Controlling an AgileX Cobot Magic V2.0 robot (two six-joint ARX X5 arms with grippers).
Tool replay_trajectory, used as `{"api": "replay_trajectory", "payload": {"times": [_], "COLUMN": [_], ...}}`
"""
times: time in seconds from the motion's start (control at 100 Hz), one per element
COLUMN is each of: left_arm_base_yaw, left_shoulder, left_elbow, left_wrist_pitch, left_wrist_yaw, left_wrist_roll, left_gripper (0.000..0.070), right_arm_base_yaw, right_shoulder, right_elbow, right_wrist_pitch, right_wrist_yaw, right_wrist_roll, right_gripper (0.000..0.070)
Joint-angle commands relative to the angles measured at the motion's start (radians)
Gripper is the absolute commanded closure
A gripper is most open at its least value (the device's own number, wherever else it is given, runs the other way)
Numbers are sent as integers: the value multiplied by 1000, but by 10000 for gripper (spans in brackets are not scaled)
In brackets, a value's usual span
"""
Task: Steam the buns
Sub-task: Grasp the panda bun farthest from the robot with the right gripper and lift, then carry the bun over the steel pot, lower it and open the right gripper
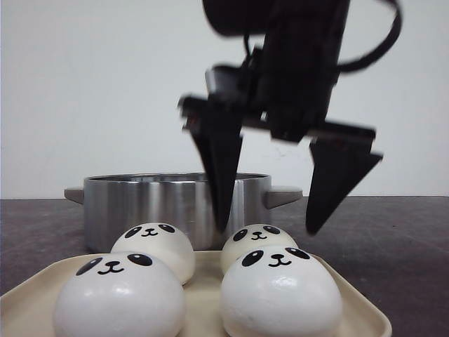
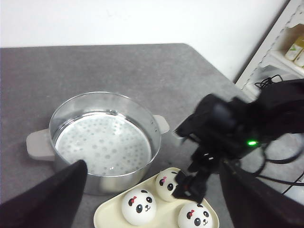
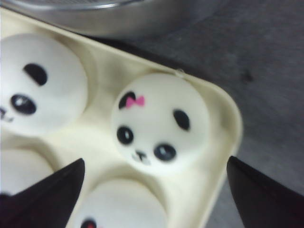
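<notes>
Four white panda-faced buns sit on a cream tray (image 1: 372,319): front left (image 1: 119,295), front right (image 1: 280,291), back left (image 1: 154,246), back right (image 1: 256,242). A steel steamer pot (image 1: 154,207) stands just behind the tray, its perforated plate (image 2: 102,142) bare. My right gripper (image 1: 268,230) is open and hangs above the back right bun, one finger on each side, not touching. In the right wrist view that bun (image 3: 161,123) lies between the open fingers (image 3: 156,160). My left gripper (image 2: 153,162) is open, empty, high above pot and tray.
The dark grey table (image 2: 118,66) reaches back to a white wall. A white shelf unit (image 2: 285,47) and black cables (image 2: 266,83) stand off the table's right edge. One bun lies below the bottom edge of the left wrist view.
</notes>
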Motion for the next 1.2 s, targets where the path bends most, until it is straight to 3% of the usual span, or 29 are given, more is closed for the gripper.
{"api": "replay_trajectory", "payload": {"times": [0.0,0.26,0.31,0.39,0.5,0.66,0.86,1.05,1.19], "left_arm_base_yaw": [-4,-4,-5,-8,-16,-18,-18,-18,-18], "left_shoulder": [0,-8,-8,-8,-8,-8,-8,-8,-8], "left_elbow": [13,13,13,13,13,13,13,13,13], "left_wrist_pitch": [11,1,2,2,2,-2,-4,11,26], "left_wrist_yaw": [-3,-3,-3,-6,-6,-6,-6,-32,-33], "left_wrist_roll": [10,11,11,11,16,17,17,17,17], "left_gripper": [155,155,155,155,155,155,155,155,155], "right_arm_base_yaw": [-1,-43,-50,-59,-59,-42,23,55,-31], "right_shoulder": [40,105,113,124,131,101,-110,-233,-167], "right_elbow": [12,12,12,12,12,13,55,224,382], "right_wrist_pitch": [19,68,79,90,93,100,108,171,166], "right_wrist_yaw": [-6,-6,-8,-29,-74,-69,-80,40,3], "right_wrist_roll": [14,39,46,56,47,31,-6,-58,-100], "right_gripper": [116,124,153,314,700,693,693,694,695]}}
